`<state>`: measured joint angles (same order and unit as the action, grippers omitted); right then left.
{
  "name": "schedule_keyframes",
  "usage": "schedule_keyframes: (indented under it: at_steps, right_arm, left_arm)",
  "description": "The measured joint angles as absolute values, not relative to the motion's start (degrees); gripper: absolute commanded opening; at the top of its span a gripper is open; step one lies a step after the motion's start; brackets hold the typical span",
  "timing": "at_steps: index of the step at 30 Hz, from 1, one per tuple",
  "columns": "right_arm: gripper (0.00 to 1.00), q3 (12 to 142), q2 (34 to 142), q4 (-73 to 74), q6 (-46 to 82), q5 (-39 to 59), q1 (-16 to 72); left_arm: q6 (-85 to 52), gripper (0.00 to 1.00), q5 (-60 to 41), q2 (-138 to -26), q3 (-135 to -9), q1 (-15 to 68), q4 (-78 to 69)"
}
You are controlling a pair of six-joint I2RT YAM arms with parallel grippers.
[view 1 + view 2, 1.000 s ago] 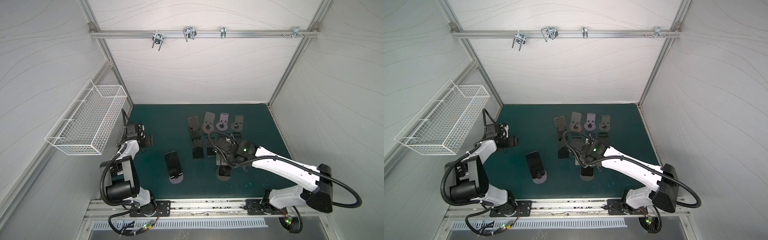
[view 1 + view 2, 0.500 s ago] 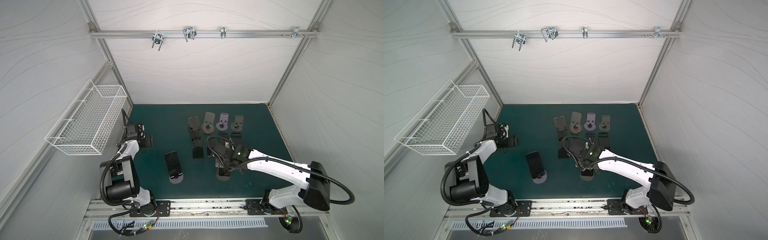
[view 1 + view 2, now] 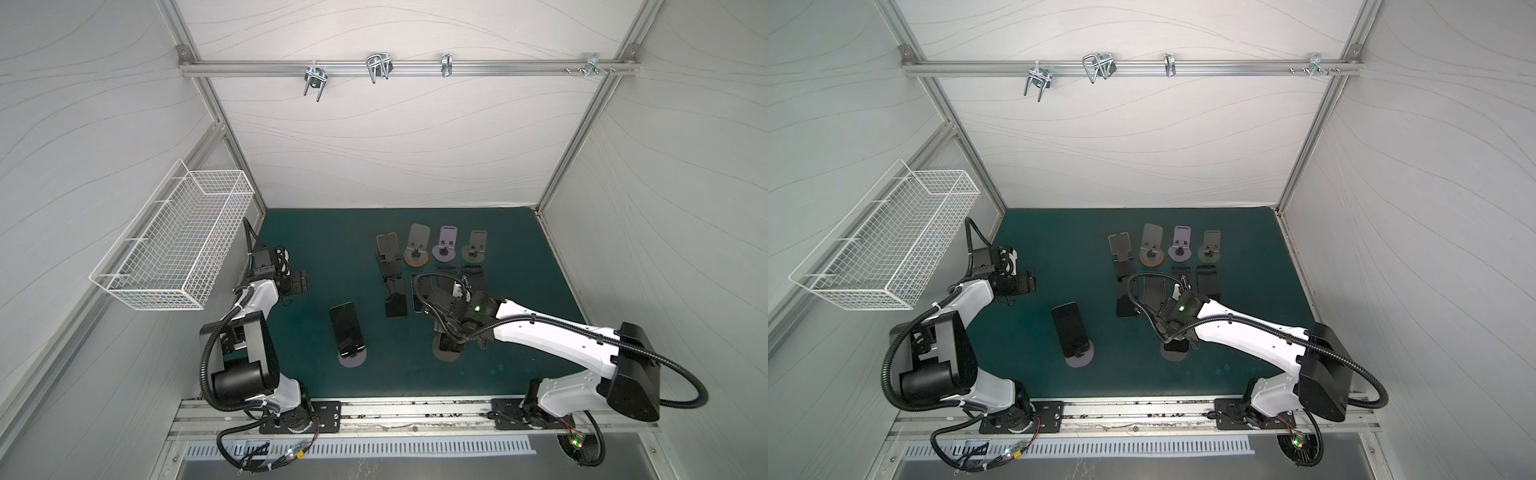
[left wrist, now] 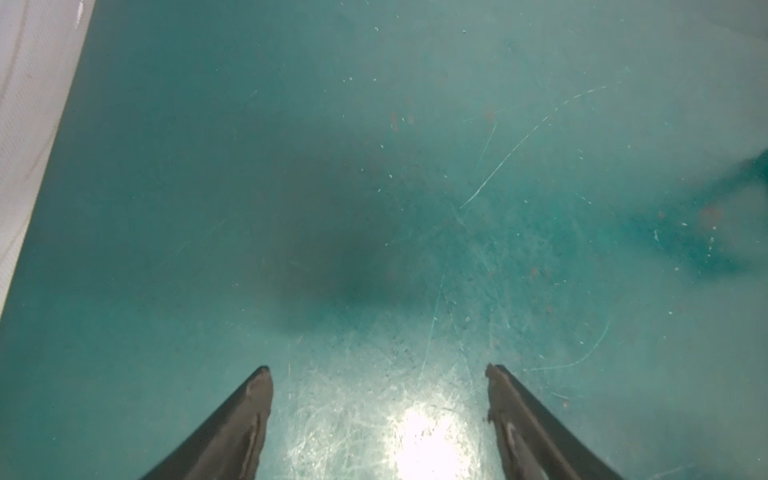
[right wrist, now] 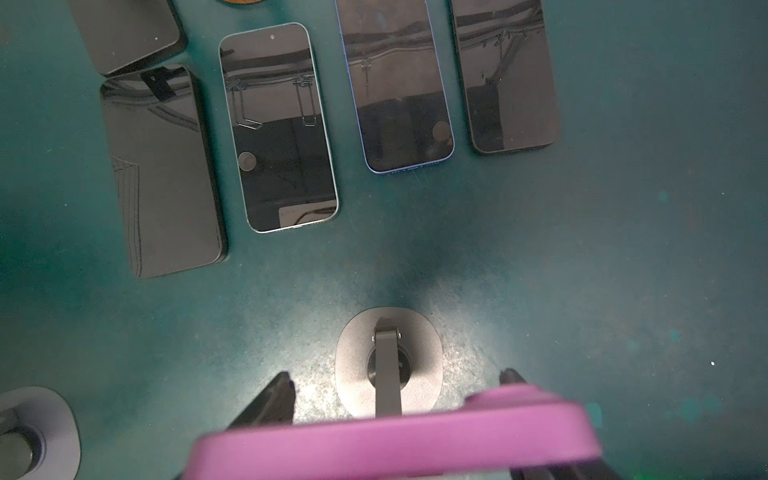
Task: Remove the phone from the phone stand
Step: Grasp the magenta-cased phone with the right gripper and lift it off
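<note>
A phone in a purple case (image 5: 395, 444) leans on a grey round-based phone stand (image 5: 424, 353) near the front of the green mat. In both top views the phone (image 3: 449, 344) (image 3: 1177, 345) is mostly covered by my right gripper (image 3: 451, 332). In the right wrist view the right gripper (image 5: 397, 374) has a finger along each side of the phone, shut on it. My left gripper (image 3: 299, 282) (image 4: 378, 374) hovers open and empty over bare mat at the left wall.
A second dark phone (image 3: 347, 328) leans on a stand (image 3: 353, 360) left of centre. Several phones (image 5: 278, 124) lie flat behind the gripped one. Several empty stands (image 3: 415, 245) line the back. A wire basket (image 3: 174, 245) hangs on the left wall.
My right gripper came down and slightly forward over the phone on the stand, and its jaws narrowed from wide open onto the phone's sides. The left arm stayed put.
</note>
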<state>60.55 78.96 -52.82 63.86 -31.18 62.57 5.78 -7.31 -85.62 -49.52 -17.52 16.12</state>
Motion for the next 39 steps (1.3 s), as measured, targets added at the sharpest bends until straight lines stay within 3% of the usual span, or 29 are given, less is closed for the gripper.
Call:
schedule_keyframes:
  at_steps: [17, 29, 39]
  right_arm:
    - [0.84, 59.55, 78.98, -50.92, 61.19, -31.09, 62.65]
    - [0.63, 59.4, 78.96, -50.13, 58.63, -31.48, 62.65]
    - [0.61, 61.95, 73.08, -53.17, 49.1, -25.63, 58.15]
  left_arm:
    - [5.8, 0.81, -7.31, -85.67, -49.52, -17.52, 16.19]
    - [5.8, 0.81, -7.31, -85.67, -49.52, -17.52, 16.16]
    - [5.8, 0.81, -7.33, -85.67, -49.52, -17.52, 16.21]
